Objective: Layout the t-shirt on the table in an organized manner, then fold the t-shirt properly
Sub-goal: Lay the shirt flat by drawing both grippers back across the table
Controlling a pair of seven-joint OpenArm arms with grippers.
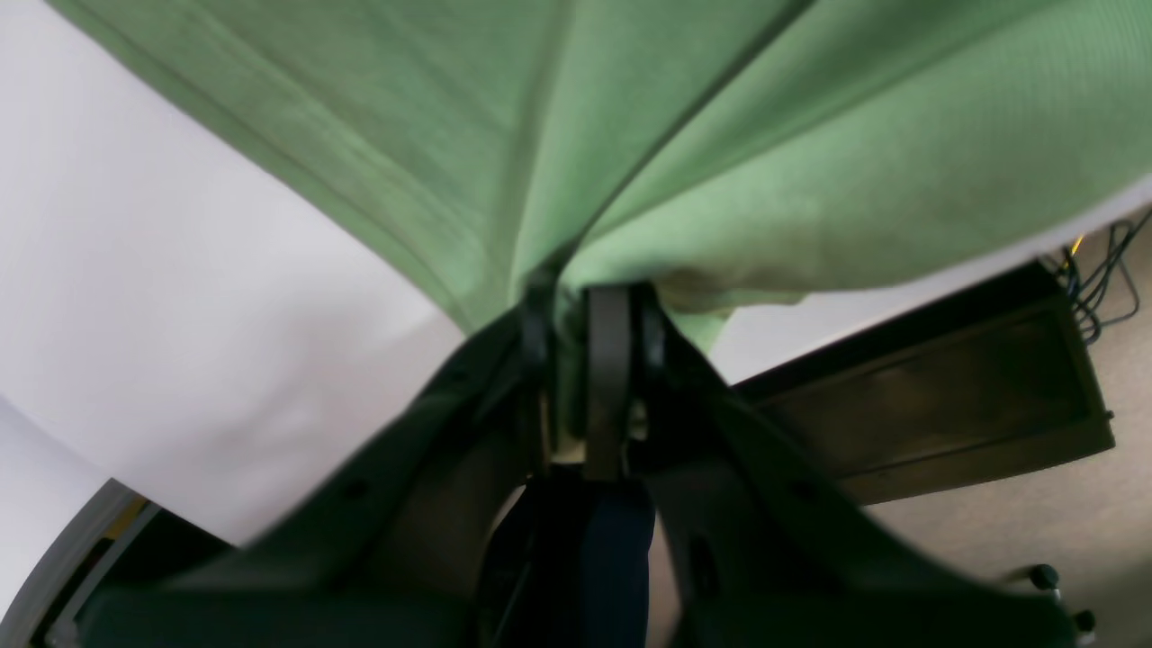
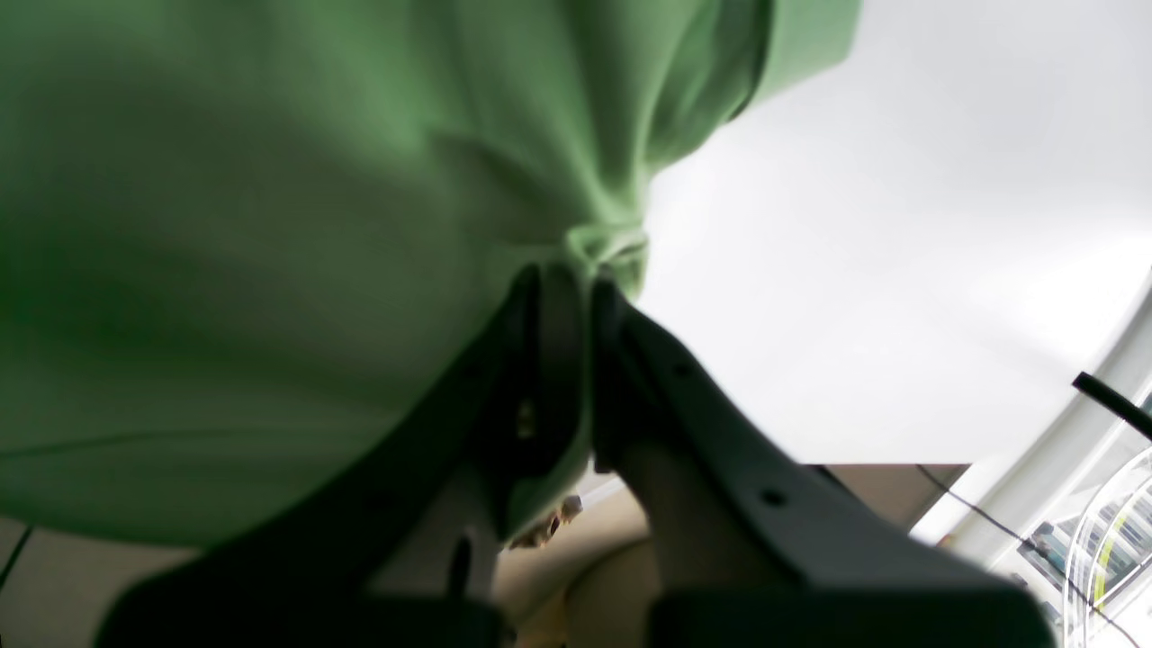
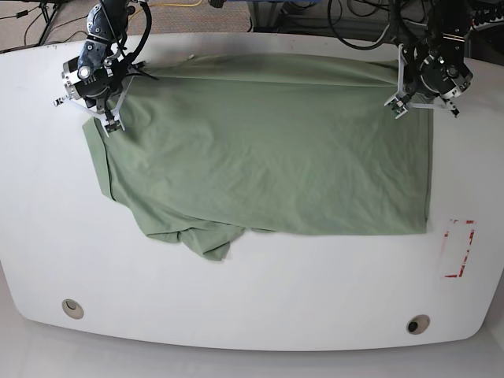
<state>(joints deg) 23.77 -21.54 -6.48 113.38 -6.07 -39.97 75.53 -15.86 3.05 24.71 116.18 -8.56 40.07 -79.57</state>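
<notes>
Left gripper: fingers pressed together on a gathered corner of the t-shirt, folds fanning away from the pinch; right gripper: fingers likewise closed tight on a small knot of the same cloth. T-shirt, sage-green soft knit, lay spread and wrinkled across the far half of the table, near edge bunched. Table white, smooth, round-edged, with two grommet holes and a red-outlined rectangle

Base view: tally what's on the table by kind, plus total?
t-shirt: 1
end effector: 2, left and right, both shut on the t-shirt
grommet hole: 2
red-outlined mark: 1
Total: 6
</notes>
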